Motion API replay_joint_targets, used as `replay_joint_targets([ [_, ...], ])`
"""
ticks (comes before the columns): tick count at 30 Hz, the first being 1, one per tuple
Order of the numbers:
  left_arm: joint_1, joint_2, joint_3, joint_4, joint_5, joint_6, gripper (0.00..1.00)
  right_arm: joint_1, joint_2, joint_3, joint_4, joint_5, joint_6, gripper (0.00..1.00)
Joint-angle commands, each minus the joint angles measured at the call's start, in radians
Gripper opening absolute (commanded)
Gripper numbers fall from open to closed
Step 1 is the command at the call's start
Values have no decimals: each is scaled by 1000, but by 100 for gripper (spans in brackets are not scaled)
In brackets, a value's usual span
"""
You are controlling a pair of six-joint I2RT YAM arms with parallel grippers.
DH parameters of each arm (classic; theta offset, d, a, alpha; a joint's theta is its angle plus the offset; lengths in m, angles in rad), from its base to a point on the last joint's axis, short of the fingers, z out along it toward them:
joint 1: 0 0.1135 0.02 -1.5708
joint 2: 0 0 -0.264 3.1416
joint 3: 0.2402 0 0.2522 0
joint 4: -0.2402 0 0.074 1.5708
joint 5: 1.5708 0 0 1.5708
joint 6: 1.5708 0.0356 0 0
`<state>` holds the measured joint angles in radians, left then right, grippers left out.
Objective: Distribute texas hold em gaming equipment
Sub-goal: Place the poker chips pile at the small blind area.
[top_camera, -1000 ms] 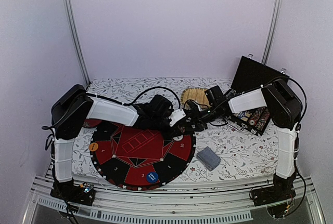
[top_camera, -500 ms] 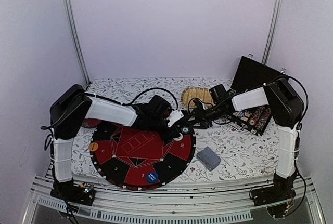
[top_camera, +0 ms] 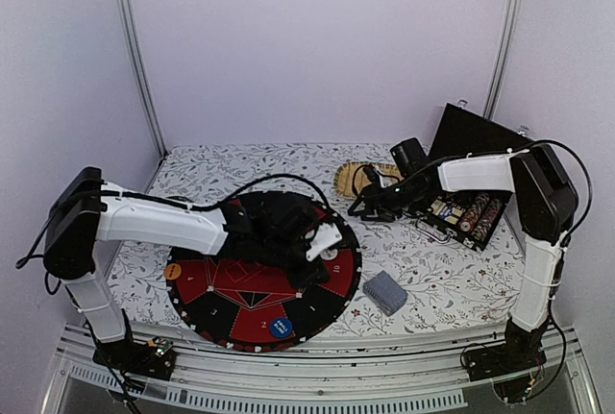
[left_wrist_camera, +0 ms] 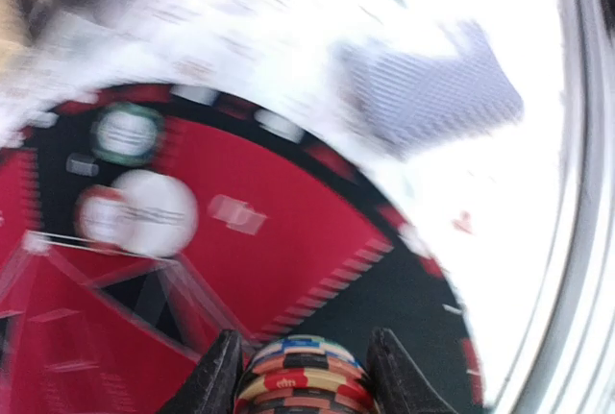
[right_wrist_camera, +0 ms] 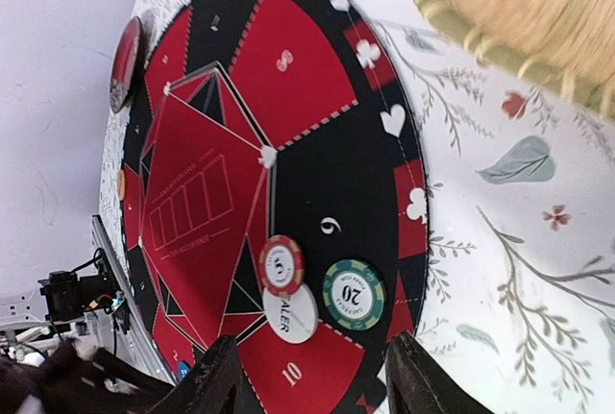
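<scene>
My left gripper (left_wrist_camera: pixel 306 380) is shut on a stack of striped poker chips (left_wrist_camera: pixel 300 364) and holds it over the round red-and-black poker mat (top_camera: pixel 245 299); in the top view it (top_camera: pixel 315 241) is above the mat's right part. My right gripper (right_wrist_camera: pixel 317 385) is open and empty, and in the top view it (top_camera: pixel 367 205) hangs just past the mat's far right rim. A red chip (right_wrist_camera: pixel 281 265), a white dealer button (right_wrist_camera: pixel 291 314) and a green chip (right_wrist_camera: pixel 354 294) lie together on the mat. A grey-blue card deck (top_camera: pixel 384 292) lies right of the mat.
A blue button (top_camera: pixel 281 328) and an orange button (top_camera: pixel 173 271) sit on the mat's rim. The woven straw tray (top_camera: pixel 357 174) is at the back. An open black chip case (top_camera: pixel 466 214) stands at the right. A red dish (right_wrist_camera: pixel 126 59) lies beyond the mat.
My left arm has risen a little and its gripper has moved toward the front over the mat. My right gripper has pulled back to the right, off the mat.
</scene>
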<state>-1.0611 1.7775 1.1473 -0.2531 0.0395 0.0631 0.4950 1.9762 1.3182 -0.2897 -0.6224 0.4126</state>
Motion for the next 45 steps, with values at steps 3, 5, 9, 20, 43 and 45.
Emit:
replay_joint_targets([
  [3,-136,101,32,-177,-58,-43,0,-1,-125,-38,-62,85,-53,53],
  [5,-146,106,20,-178,-59,-48,0,-1,-144,-54,-56,76,-54,53],
  [9,-152,111,-1,-177,-52,-48,0,1,-164,-73,-49,72,-52,53],
  [20,-167,33,-64,-230,-33,-53,0,24,-156,-46,-69,78,-63,53],
  [43,-166,-275,-270,-508,-57,-567,0,28,-144,-26,-92,56,-72,53],
  [45,-164,-321,-309,-535,-71,-636,0,29,-144,-22,-92,56,-72,53],
])
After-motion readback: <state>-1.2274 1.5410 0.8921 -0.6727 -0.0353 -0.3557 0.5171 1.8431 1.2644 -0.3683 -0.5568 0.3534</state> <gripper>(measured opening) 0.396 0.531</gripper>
